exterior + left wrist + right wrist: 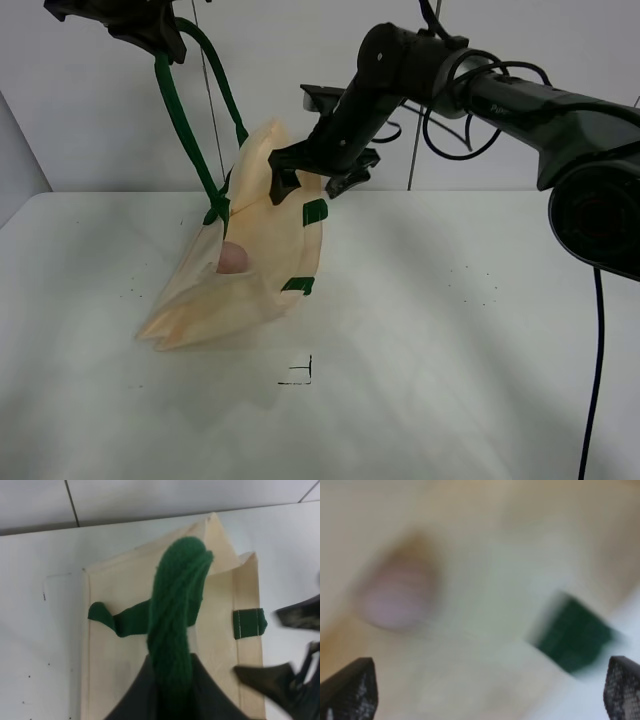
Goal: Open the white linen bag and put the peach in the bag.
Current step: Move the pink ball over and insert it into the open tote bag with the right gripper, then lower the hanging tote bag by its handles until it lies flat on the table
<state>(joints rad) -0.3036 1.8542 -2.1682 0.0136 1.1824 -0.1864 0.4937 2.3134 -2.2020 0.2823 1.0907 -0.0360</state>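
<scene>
The white linen bag (255, 270) rests tilted on the table, its mouth held open. My left gripper (150, 30) at the top left is shut on its green strap handle (185, 120) and holds it up; the strap (175, 625) fills the left wrist view over the cream cloth (120, 670). The peach (232, 258) lies inside the bag and shows blurred in the right wrist view (397, 600). My right gripper (315, 180) is open and empty just above the bag's upper edge, its fingertips (350, 687) wide apart.
The white table (450, 330) carries a small black corner mark (300, 375) in front of the bag. A green tab (575, 637) sits on the bag's edge. A wall stands behind the table.
</scene>
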